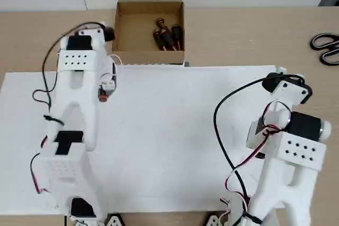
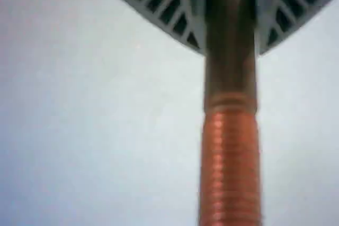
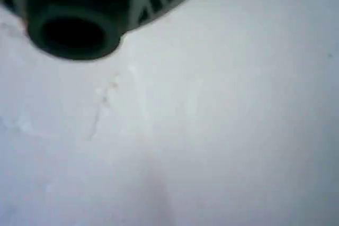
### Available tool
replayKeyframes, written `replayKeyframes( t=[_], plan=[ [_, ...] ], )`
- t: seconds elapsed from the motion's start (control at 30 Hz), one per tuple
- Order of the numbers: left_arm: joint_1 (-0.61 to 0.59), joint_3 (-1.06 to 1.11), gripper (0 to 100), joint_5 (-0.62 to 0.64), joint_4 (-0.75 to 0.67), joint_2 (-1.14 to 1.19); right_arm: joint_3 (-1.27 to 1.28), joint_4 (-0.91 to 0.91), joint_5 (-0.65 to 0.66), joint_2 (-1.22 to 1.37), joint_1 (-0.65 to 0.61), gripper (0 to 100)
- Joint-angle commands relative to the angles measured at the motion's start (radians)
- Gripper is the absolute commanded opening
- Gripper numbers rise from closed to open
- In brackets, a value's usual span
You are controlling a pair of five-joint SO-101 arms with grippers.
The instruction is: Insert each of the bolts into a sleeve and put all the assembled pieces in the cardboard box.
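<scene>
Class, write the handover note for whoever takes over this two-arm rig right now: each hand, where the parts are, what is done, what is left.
Left hand: shut on a copper-threaded bolt, over the white sheet, near the cardboard box.
Right hand: shut on a black sleeve, over the sheet's right side.
Done: several assembled pieces lie in the cardboard box.
Left: bring the hands together, push the bolt into the sleeve, then put that piece in the box.

Bolt (image 2: pixel 230 130), sleeve (image 3: pixel 74 33) gripped; assembled pieces (image 1: pixel 168 35) in cardboard box (image 1: pixel 135 27).
</scene>
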Motion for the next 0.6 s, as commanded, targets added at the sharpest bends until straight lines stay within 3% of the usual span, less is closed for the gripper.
replayKeyframes(
  t=[0.0, 0.23, 0.57],
  plan=[
    [-0.006, -0.005, 1, 0.034, 0.029, -0.149, -0.005, -0.010, 0.008, -0.025, 0.007, 0.3],
    [-0.003, 0.096, 1, 0.058, 0.029, -0.204, -0.005, -0.010, 0.008, -0.025, 0.007, 0.3],
    [-0.020, 0.375, 1, 0.540, 0.026, -0.299, -0.005, -0.010, 0.008, -0.025, 0.007, 0.3]
  ],
)
